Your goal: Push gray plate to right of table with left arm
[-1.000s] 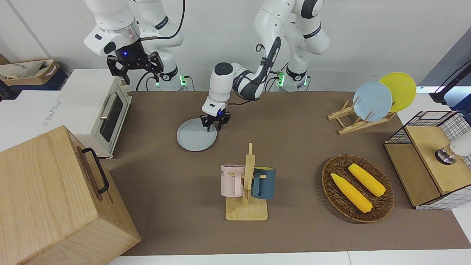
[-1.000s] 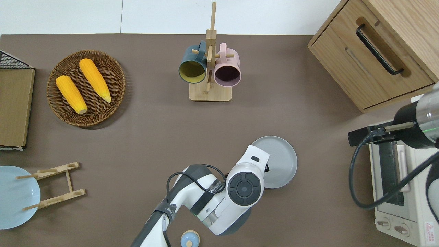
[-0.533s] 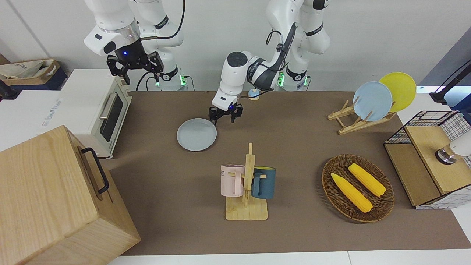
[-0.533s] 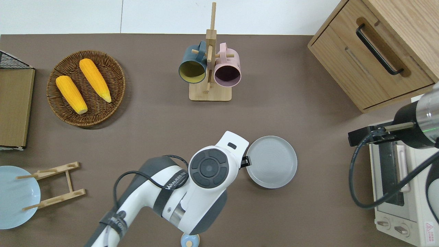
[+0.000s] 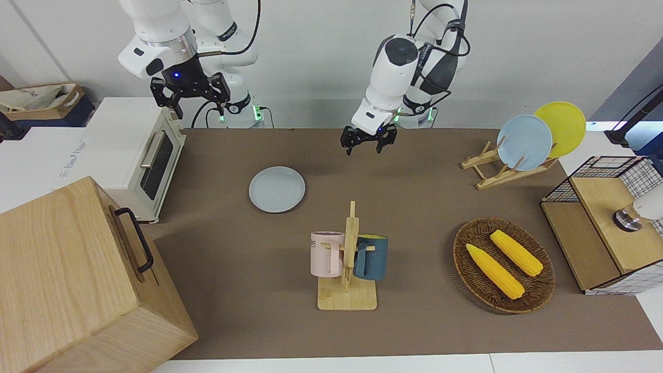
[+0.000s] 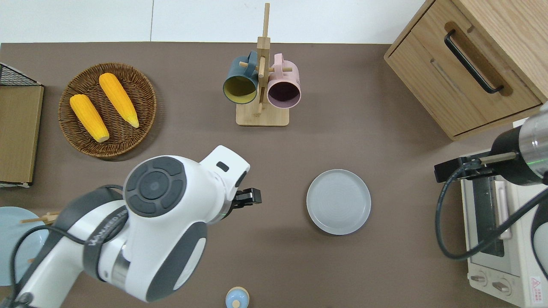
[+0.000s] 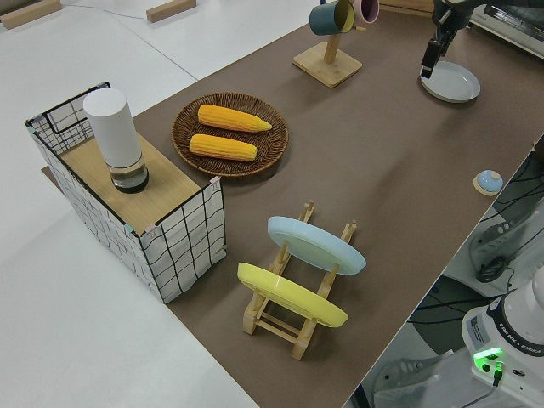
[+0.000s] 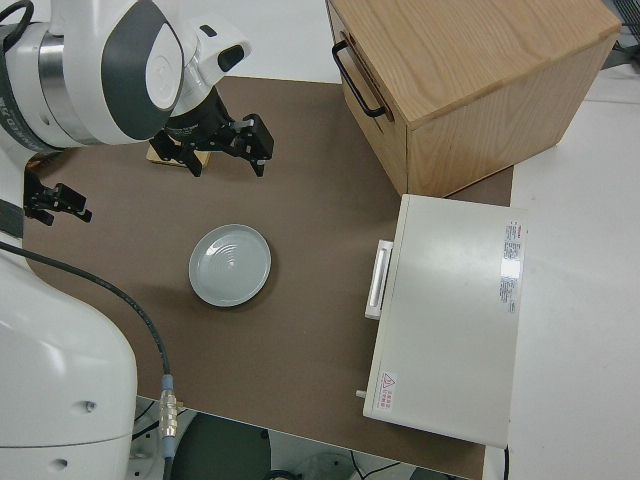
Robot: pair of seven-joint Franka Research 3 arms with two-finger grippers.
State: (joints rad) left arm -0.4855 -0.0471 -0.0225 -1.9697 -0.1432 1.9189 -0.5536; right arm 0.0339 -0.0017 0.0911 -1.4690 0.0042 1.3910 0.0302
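The gray plate (image 5: pixel 277 189) lies flat on the brown table (image 5: pixel 414 207), toward the right arm's end and nearer to the robots than the mug rack. It also shows in the overhead view (image 6: pixel 338 201), the left side view (image 7: pixel 450 82) and the right side view (image 8: pixel 231 264). My left gripper (image 5: pixel 366 146) is open and empty, raised in the air. In the overhead view it (image 6: pixel 247 197) is over bare table, a plate's width off the plate toward the left arm's end. My right gripper (image 5: pixel 189 97) is open and its arm is parked.
A white toaster oven (image 5: pixel 140 150) and a wooden cabinet (image 5: pixel 77 280) stand at the right arm's end. A mug rack (image 5: pixel 348 259), a basket of corn (image 5: pixel 503 264), a plate rack (image 5: pixel 523 142) and a wire crate (image 5: pixel 606 217) stand elsewhere. A small blue knob (image 6: pixel 236 297) lies near the robots.
My left gripper has lifted off the plate's edge and swung up and away toward the left arm's end. The plate has stayed where it was. The right arm has not moved.
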